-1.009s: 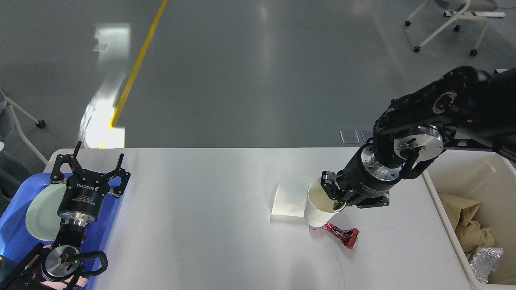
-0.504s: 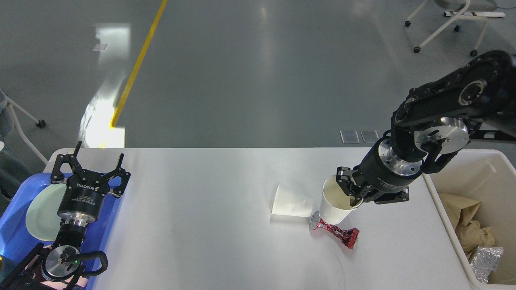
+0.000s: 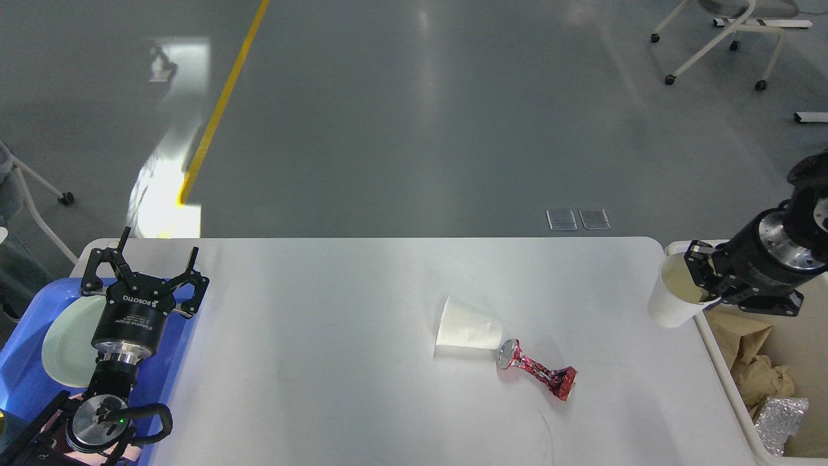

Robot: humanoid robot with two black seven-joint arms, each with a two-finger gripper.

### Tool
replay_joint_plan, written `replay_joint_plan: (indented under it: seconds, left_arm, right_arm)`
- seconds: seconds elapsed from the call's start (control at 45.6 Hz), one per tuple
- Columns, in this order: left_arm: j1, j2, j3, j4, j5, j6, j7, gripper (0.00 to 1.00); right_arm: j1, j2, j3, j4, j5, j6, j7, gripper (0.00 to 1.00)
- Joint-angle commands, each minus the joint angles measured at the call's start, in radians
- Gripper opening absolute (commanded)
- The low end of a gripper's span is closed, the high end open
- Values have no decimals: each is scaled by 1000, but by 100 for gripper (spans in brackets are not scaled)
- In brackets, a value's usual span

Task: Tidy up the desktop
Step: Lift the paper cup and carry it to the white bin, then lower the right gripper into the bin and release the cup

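Right gripper (image 3: 702, 285) clamped on rim of white paper cup (image 3: 673, 299), held at right edge of desktop (image 3: 323, 362), just beside cream bin (image 3: 718, 362). Light, thin-walled, easily crushed: rim pinch judged adequate, gentle force only. Left gripper (image 3: 143, 265) spread wide, empty, above blue tray (image 3: 26, 382) at left edge of desktop. Near desktop centre: second paper cup (image 3: 467, 327) on its side, touching crushed red can (image 3: 538, 373); stiff, light, best gripped at narrow waist.
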Motion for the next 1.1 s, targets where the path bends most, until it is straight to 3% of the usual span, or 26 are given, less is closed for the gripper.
replay_joint_plan:
  seconds: [0.0,0.219,0.461,0.702,0.833,1.075]
  left_arm:
    - [0,1,0,0,0,0,0,97]
    - [0,-1,0,0,0,0,0,97]
    - [0,-1,0,0,0,0,0,97]
    - [0,-1,0,0,0,2,0,97]
    - [0,-1,0,0,0,0,0,97]
    - [0,-1,0,0,0,2,0,97]
  right_arm:
    - [-133,-119,10,-142,-48,2,0,0]
    - [-445,-260,125,-464,-62,0,1,0]
    - [-867,-251,428,-806,-62,-43,0,0]
    - [-1207,-119,619,-1058,-62,-261,1,0]
    - [-1328,-9,628,-1182,-62,-317,1,0]
    - [-1424,76,628,-1246,-61,-413,1,0]
